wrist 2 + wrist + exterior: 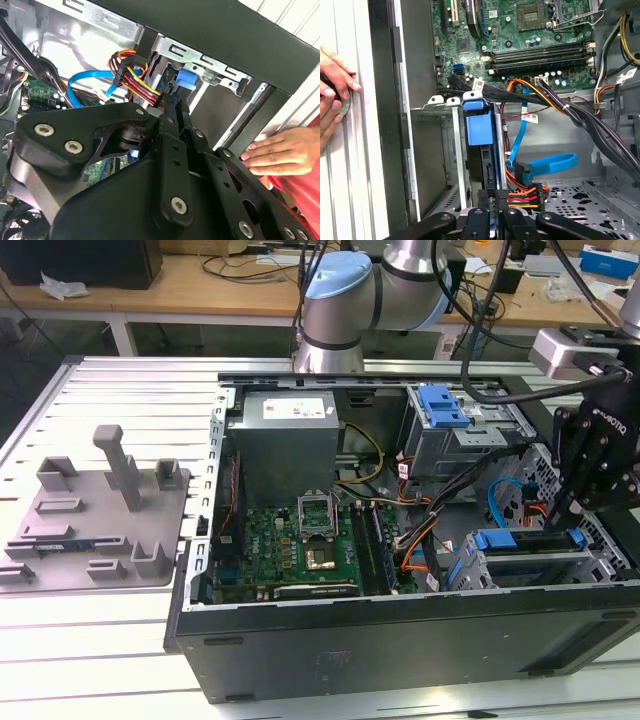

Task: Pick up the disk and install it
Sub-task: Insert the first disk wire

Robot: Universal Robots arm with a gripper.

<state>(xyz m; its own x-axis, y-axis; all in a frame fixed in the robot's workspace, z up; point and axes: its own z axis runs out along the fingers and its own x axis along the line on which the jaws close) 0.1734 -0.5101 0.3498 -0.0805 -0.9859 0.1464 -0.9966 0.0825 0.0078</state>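
The disk point(530, 543) stands on edge in the drive bay at the case's front corner, on the exterior view's right, its blue bracket along its upper edge. In the first wrist view the disk point(488, 167) is seen edge-on in the bay slot, with its blue tab point(480, 125) at the far end. My gripper point(568, 508) hangs just above the bay. In both wrist views its fingers are drawn together, the gripper point(493, 197) resting at the disk's near end. The gripper point(175, 107) points toward the blue tab point(185, 79).
A person's hand point(332, 85) rests outside the case wall point(285, 150). Red-yellow power leads point(522, 192) and a blue data cable point(545, 165) lie beside the bay. The motherboard point(290, 545), grey power-supply box point(290, 435), upper cage with a blue clip point(443, 405) and grey fixture plate point(100, 510) stand further off.
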